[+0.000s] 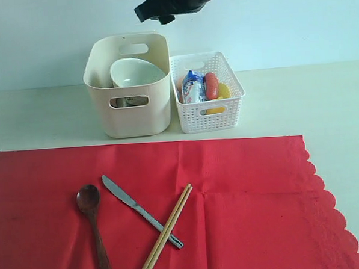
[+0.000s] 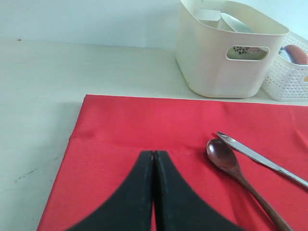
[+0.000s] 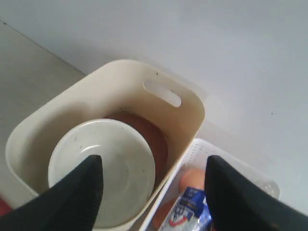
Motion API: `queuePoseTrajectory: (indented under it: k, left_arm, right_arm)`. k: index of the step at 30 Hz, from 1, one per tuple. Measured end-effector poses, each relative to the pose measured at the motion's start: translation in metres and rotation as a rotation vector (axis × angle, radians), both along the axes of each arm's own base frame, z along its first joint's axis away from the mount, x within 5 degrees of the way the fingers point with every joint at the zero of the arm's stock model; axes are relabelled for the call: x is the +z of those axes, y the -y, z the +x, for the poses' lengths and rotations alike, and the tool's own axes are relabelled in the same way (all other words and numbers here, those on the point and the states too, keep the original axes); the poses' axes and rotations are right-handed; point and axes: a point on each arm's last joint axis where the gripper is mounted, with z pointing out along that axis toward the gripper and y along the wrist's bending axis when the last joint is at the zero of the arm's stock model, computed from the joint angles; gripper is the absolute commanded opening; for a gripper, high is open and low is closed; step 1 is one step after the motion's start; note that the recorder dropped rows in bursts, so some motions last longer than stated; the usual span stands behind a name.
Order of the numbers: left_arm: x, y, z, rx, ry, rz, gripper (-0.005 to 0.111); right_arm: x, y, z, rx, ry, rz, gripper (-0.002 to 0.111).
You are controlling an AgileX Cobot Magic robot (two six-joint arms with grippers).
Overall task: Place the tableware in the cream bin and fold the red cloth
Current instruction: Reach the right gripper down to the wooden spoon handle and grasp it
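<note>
The left tool is held pressed together, gripping nothing, well above the red cloth, which is spread flat on the table. The dark wooden spoon, the metal knife and the pair of wooden chopsticks are seen on the cloth, the chopsticks crossing the knife. Behind them, the white bowl is lodged tilted in the cream bin, beside the brown plate. The right tool is held spread and empty above the bin. The tableware step is judged partly done. Next, the right tool is to reach to the bins behind the cloth. Folding is not yet begun.
</note>
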Motion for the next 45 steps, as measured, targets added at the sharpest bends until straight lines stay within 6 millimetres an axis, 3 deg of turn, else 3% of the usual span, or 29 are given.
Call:
queuePoseTrajectory:
  k: [8, 19, 27, 33, 40, 45]
  left_arm:
    - [0.000, 0.000, 0.000, 0.000, 0.000, 0.000, 0.000]
    - [0.000, 0.000, 0.000, 0.000, 0.000, 0.000, 0.000]
    - [0.000, 0.000, 0.000, 0.000, 0.000, 0.000, 0.000]
    - [0.000, 0.000, 0.000, 0.000, 0.000, 0.000, 0.000]
    - [0.000, 0.000, 0.000, 0.000, 0.000, 0.000, 0.000]
    - [0.000, 0.000, 0.000, 0.000, 0.000, 0.000, 0.000]
  right_arm:
    - [0.016, 0.015, -0.029, -0.019, -0.201, -0.054, 0.052]
    - [-0.026, 0.036, -0.074, -0.035, -0.368, -0.060, 0.041]
    - [-0.024, 0.050, -0.102, -0.037, -0.385, -0.042, 0.036]
    - [-0.032, 0.045, -0.102, -0.038, -0.446, 0.011, 0.037]
    - [-0.072, 0.026, -0.088, -0.070, -0.598, 0.129, 0.037]
    - [-0.096, 0.005, -0.091, 0.036, -0.649, 0.112, 0.038]
